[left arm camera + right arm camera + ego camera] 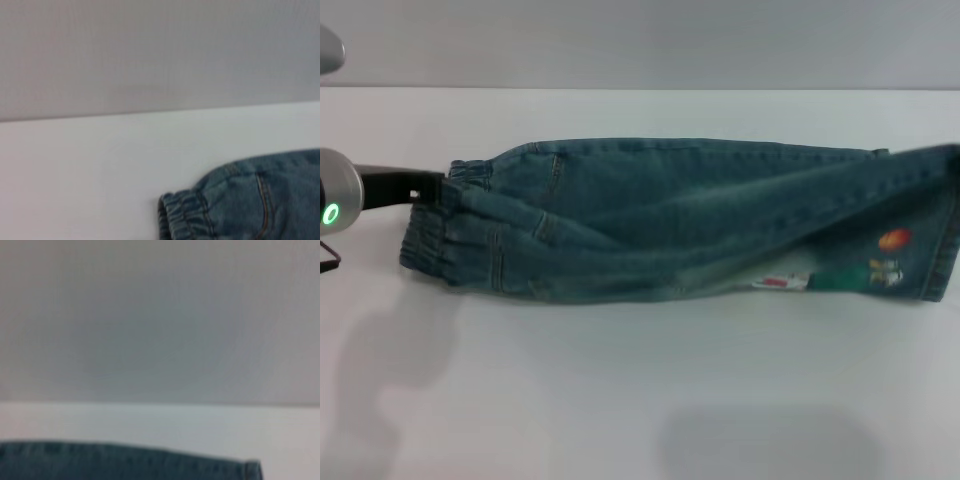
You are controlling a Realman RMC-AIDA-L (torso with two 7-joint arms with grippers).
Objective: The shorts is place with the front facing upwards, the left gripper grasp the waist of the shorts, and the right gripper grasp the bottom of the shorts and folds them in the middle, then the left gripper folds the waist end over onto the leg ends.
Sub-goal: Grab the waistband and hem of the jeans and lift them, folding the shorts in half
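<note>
White surface [620, 400] runs wide under a pale grey wall, and the shorts [690, 225] lie across it being folded in the middle, one leg coming over the other, so the denim forms a single long band. Its long axis runs side to side across the robot's front: the waist of the shorts [450, 225], ruched and gathered, is at the robot's left end, and the leg ends [935, 225] with the small cartoon patch [885, 260] sit at the far right end, well apart from the waist.

The left gripper [428, 188] reaches in from the left edge and its black tip meets the upper corner of the waistband; its fingertips are clamped on the denim. The left wrist view shows the gathered band close below the camera, which fits a gripper right at the waist. The right gripper does not show in any view; its wrist camera looks over the top edge of the denim and a hem corner near the leg end.

The step in hand appears to be the first fold. The left arm is the nearer one, and the move would need to carry the near side backward across the long axis, over onto the far leg.
</note>
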